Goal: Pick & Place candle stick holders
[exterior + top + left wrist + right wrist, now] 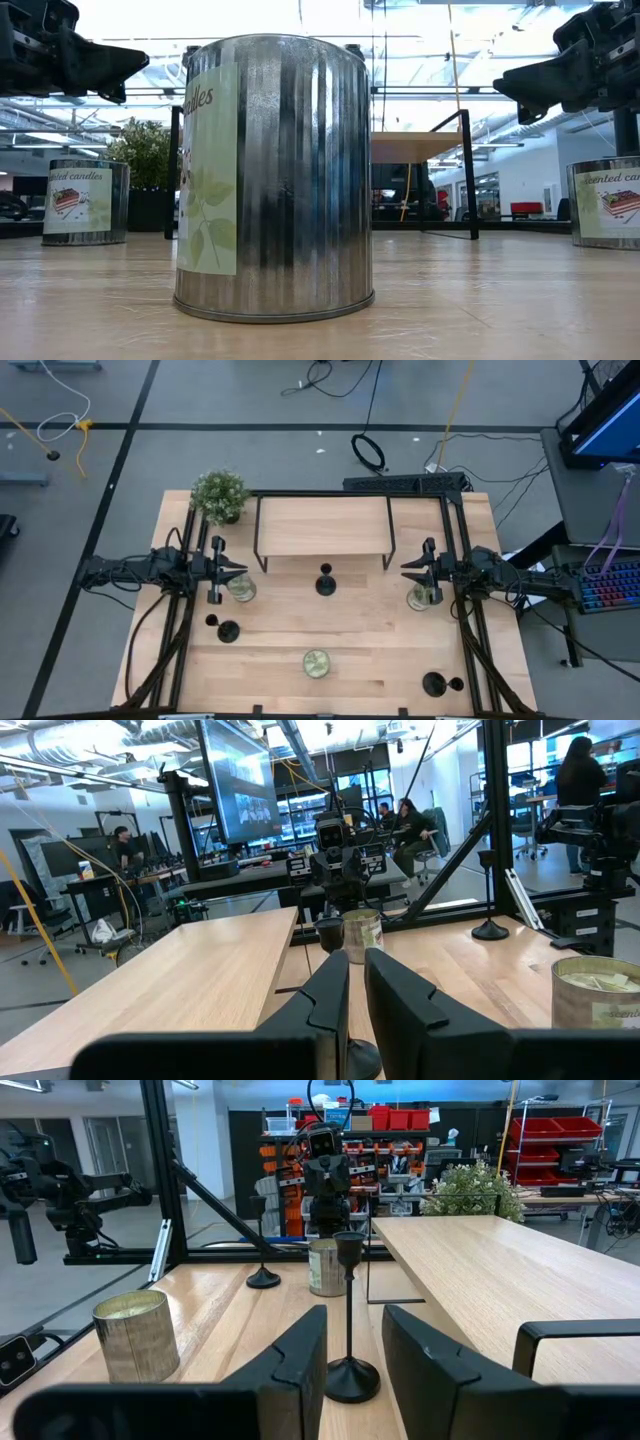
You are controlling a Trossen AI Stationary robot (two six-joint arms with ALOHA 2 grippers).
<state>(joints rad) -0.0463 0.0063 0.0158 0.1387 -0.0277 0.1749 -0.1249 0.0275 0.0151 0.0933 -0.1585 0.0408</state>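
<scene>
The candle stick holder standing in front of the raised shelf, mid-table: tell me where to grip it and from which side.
Grip the thin upright stem of the middle candle stick holder, above its round disc base and below the cup. It stands upright and clear of the candle tins, and the right end effector is already pointing towards it from the right, fingers part open. So a horizontal approach from the right side looks best.

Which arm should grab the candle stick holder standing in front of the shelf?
Roughly even, slight edge to the right: the candle stick holder stands midway between both grippers, but it sits centred before the open right gripper.
</scene>
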